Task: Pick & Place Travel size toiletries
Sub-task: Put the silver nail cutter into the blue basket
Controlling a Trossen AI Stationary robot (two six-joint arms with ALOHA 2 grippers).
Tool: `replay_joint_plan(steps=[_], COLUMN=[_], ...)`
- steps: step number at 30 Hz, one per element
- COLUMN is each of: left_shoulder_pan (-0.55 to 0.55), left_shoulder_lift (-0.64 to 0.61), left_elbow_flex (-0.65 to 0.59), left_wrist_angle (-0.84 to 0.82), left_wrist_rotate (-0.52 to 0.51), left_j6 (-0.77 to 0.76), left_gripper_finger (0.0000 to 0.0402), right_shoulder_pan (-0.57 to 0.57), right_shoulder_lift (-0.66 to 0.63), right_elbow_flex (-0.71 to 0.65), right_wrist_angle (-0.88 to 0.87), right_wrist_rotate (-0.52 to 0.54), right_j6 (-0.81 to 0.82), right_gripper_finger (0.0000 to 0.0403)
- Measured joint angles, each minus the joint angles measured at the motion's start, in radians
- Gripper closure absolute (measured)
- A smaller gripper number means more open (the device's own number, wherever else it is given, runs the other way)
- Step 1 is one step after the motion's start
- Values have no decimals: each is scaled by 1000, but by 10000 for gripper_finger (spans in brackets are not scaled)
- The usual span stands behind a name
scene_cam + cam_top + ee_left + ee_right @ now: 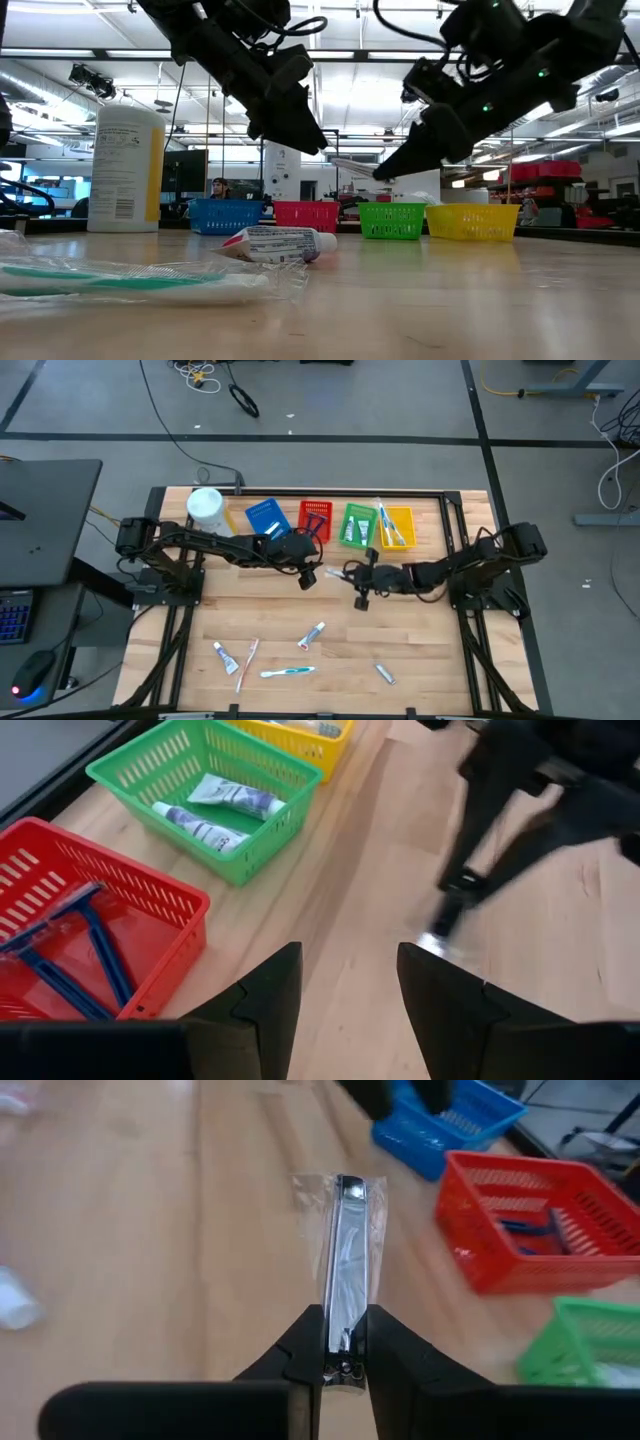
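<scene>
Four little plastic mesh baskets sit in a row along the upper middle of the high view: blue basket [266, 517], red basket [315, 517], green basket [357, 524], yellow basket [397, 526]. All are rectangular with lattice walls. A big white cylindrical canister [206, 510] stands just left of the blue one.

Counting what I can see: the red basket holds two dark blue razors [70, 952] with long thin handles. The green basket has two soft white toothpaste tubes [215, 810] lying flat. The yellow one has some slim toothbrushes [388, 525], but I can't get a firm count.

Loose on the wooden plank worktop [420, 650], in the lower half of the high view, are three small tubes (lower-left tube [224, 656], middle tube [313, 633], silver tube [385, 674]), plus a pink toothbrush [246, 663] and a teal toothbrush [288, 672] in a clear crinkly wrapper.

The right pincer [361, 588] is near frame centre, above the worktop, pinching a slim wrapped item [346, 1260] in shiny clear film. I can't tell exactly what's inside.

The left pincer [307, 576] hangs just left of it, below the red basket, with fingers [270, 995] spread apart and nothing between them.
</scene>
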Motion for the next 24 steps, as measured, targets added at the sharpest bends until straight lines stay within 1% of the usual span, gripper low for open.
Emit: replay_joint_plan(steps=[2,5,7,13,16,19,24], left_shoulder_pan=[0,0,0,1,1,0,1], left_shoulder_lift=[0,0,0,0,0,0,1], left_elbow_flex=[0,0,0,0,0,0,0], left_wrist_angle=[0,-2,0,0,1,3,27], left_wrist_rotate=[0,0,0,-4,24,74,87], left_j6=[-4,-24,-20,9,61,119,214], left_gripper_finger=[226,226,226,226,226,226,223], right_shoulder_pan=[-27,-56,-64,-67,-71,-78,-91], right_shoulder_lift=[0,0,0,-1,-2,-2,-2], right_elbow_flex=[0,0,0,0,0,0,1], right_wrist_angle=[1,1,1,0,1,8,76], right_wrist_rotate=[-35,-130,-174,-183,-205,-208,-208], right_j6=[-9,9,21,11,-21,-46,-54], right_gripper_finger=[348,348,348,348,348,348,348])
